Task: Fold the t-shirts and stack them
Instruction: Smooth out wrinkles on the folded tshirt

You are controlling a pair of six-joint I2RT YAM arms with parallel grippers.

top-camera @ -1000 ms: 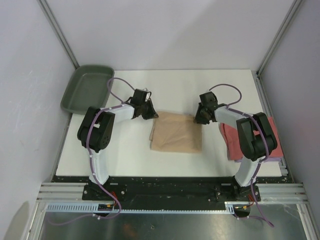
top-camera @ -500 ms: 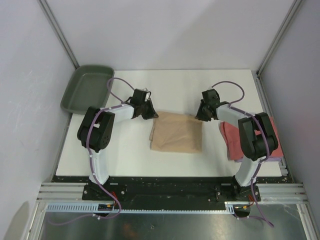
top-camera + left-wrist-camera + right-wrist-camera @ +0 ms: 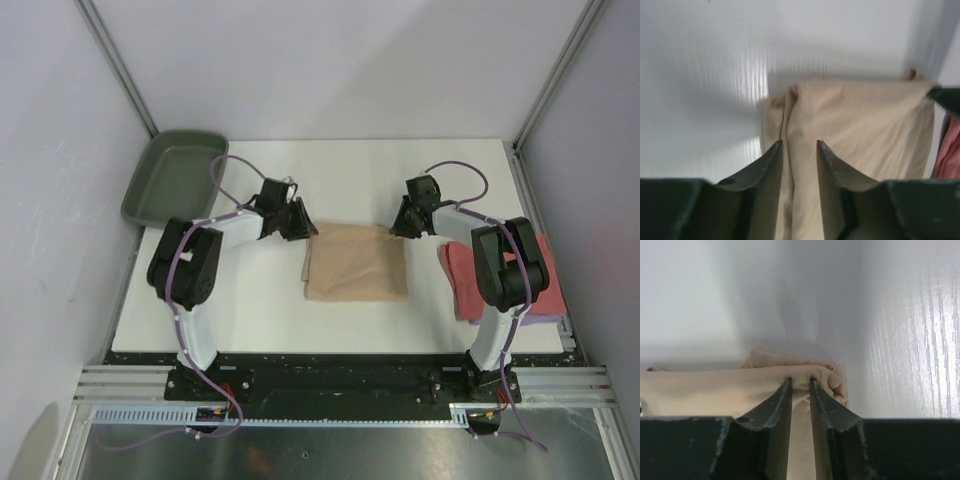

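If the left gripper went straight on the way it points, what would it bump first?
Most likely the tan folded cloth t-shirt. The left gripper points straight across it, jaws open; its height above the cloth is unclear.

1. The middle t-shirt (image 3: 356,264) lies folded at the centre of the tabletop (image 3: 360,170) I work over.
2. My left gripper (image 3: 300,224) sits at its far left corner, and my right gripper (image 3: 399,229) at its far right corner.
3. The other t-shirts (image 3: 458,278) lie stacked at the tabletop's right edge, partly hidden behind my right arm (image 3: 505,265).
4. The tray (image 3: 170,185) sits just beside the tabletop's far left corner.
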